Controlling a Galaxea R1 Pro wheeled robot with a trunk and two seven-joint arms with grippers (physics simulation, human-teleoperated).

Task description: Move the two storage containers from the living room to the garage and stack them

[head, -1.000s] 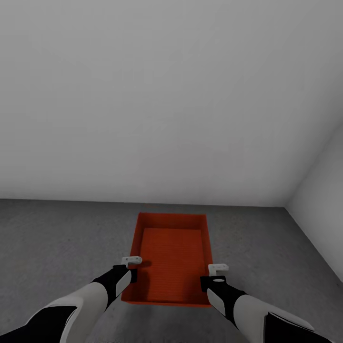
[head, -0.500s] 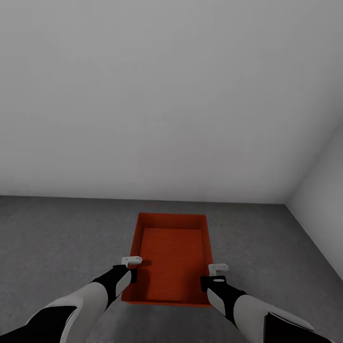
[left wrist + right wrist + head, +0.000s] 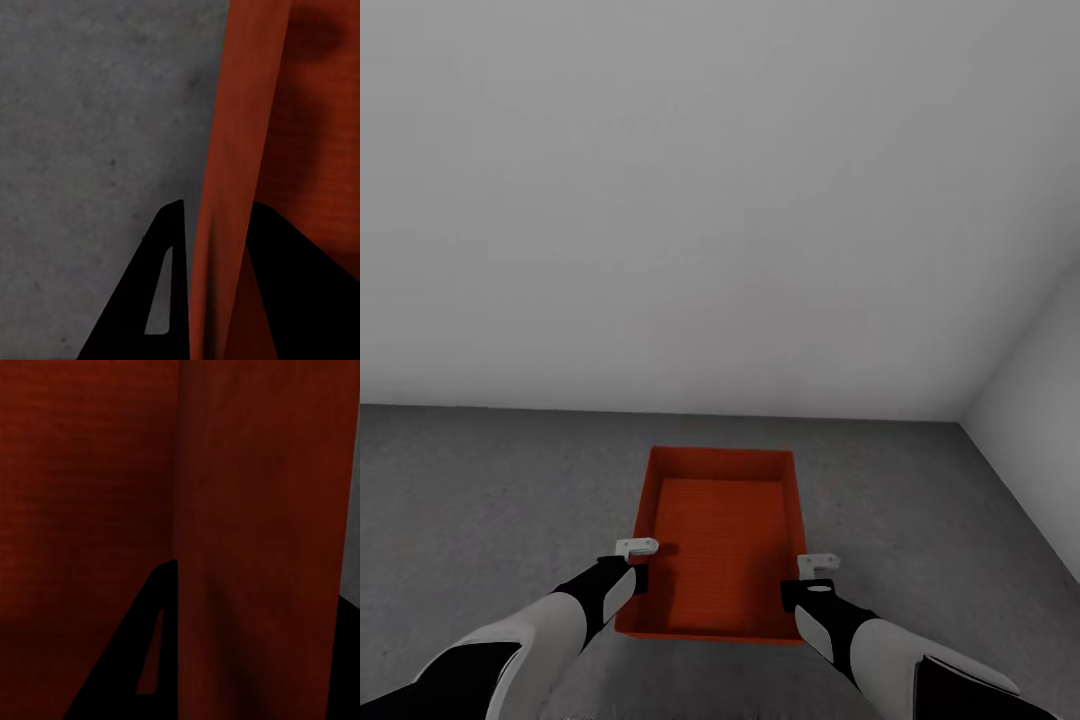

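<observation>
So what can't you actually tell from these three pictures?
- Head view: whether the orange bin rests on the grey floor or hangs just above it; its underside is hidden by its own walls.
- Head view: the left tool and right tool fingertips, hidden behind the bin's side walls.
- Right wrist view: the tool's outer finger, cut off by the bin wall and the picture edge.

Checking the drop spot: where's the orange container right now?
Head view: the orange container is centred low, over the grey concrete floor near the wall, gripped by the left gripper and right gripper.
</observation>
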